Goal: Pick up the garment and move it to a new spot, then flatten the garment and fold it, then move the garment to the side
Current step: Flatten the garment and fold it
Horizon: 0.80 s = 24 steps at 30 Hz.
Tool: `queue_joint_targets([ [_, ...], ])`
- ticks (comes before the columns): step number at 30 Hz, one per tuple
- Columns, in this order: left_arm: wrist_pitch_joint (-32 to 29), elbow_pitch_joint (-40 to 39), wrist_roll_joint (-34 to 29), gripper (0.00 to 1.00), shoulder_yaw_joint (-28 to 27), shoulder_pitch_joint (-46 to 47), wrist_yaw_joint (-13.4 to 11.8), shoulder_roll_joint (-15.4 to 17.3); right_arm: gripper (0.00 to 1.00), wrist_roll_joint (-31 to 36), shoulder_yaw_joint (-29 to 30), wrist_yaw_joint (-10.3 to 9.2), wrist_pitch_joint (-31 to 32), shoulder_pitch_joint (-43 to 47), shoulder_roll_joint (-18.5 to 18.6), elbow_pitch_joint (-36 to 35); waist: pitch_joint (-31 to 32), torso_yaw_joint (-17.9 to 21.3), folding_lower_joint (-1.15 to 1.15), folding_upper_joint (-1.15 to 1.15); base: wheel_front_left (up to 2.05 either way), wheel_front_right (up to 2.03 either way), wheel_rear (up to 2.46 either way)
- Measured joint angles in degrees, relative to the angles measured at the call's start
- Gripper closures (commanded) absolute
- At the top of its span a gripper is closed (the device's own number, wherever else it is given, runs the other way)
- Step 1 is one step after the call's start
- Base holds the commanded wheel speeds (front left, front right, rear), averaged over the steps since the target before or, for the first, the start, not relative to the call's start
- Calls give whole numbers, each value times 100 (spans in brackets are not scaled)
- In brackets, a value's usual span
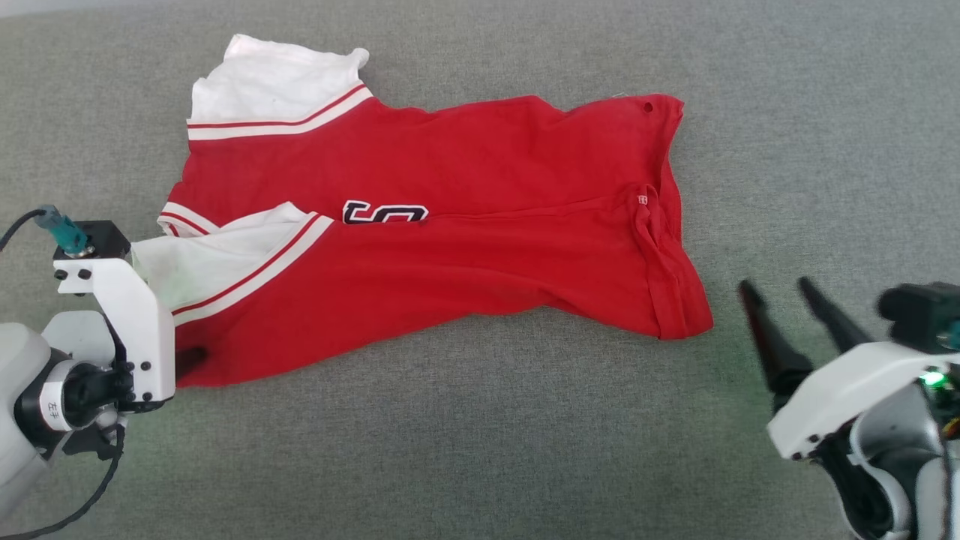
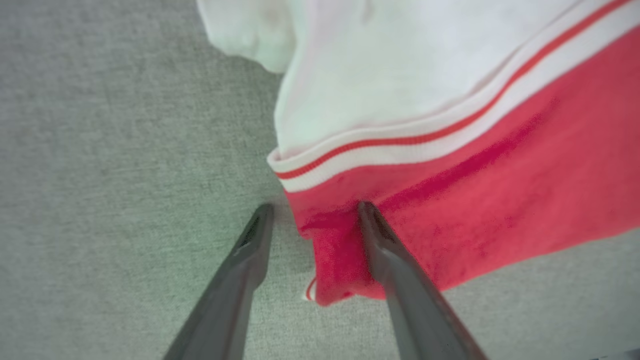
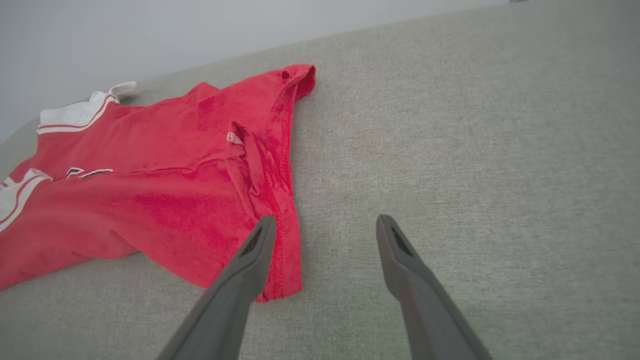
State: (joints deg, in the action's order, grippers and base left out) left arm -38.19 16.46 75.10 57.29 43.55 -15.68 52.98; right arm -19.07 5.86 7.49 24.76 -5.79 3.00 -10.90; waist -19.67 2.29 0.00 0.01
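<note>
Nearest, the left gripper (image 2: pixel 315 207) stands with its jaws spread, straddling the near left corner of the garment (image 1: pixel 450 262); one finger lies over red cloth, the other over the grey fabric surface (image 1: pixel 480 450); nothing is pinched yet. The right gripper (image 1: pixel 776 286) hangs likewise spread, near the hem corner (image 1: pixel 686 322) but apart from it. The garment lies mid-surface, seemingly folded over along its length, white sleeves (image 1: pixel 202 262) to the left, hem to the right. It looks thin, light and limp; it should sag and bunch when lifted, so I judge the two near corners the best holds, pinching all layers. Beyond lie more grey surface and a pale wall (image 3: pixel 150 30); nothing seems to stand in the way.
</note>
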Motion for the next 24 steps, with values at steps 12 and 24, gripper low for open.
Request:
queue_joint_targets([
  [12, -63, 238, -59, 100, 32, 283, 224, -348, 0, 197, -332, 0, 1829, -914, -9, 687, -174, -220, 0, 0, 0, 0, 0],
  [24, -35, 508, -116, 100, 63, 467, 459, -641, 81, 546, -581, -2, 3139, -1796, 82, 1728, -284, -503, 0, 0, 0, 0, 0],
])
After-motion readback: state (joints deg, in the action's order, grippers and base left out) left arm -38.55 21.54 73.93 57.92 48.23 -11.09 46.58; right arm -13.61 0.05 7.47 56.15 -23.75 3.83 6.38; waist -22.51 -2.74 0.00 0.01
